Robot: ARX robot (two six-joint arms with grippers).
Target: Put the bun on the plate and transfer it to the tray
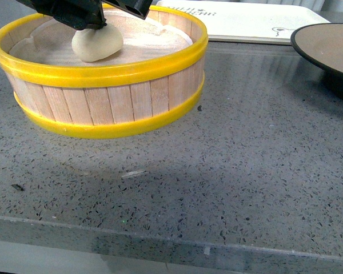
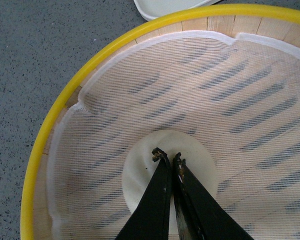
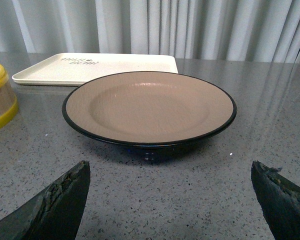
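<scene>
Bun (image 1: 97, 44): small, smooth, rounded cream-white steamed dough piece, lying inside the round wooden-slat steamer basket with yellow bands (image 1: 103, 100) at the left of the grey speckled stone countertop (image 1: 217, 171). It rests on the white mesh liner cloth (image 2: 190, 75) that covers the basket floor, near the basket's middle and clear of its wall. The left gripper (image 2: 167, 157) hangs directly over the bun, with its black fingers (image 2: 157, 200) drawn together to a narrow slit. Their tips sit at the bun's top surface, and they are closed on it, pinching its top. Further right, at the back of the counter, lies the flat rectangular cream-white tray with raised rim and small dark lettering (image 1: 246, 23), just behind the basket's far right edge. At the far right stands the round plate with tan-brown matte top and thin black rim (image 1: 331, 45), on its black foot, nearer than the tray and close beside it; whether the two touch cannot be told. The right gripper (image 3: 170, 167) faces the plate from the near side, low over the counter, its two dark fingers (image 3: 65, 205) spread wide and holding nothing.
</scene>
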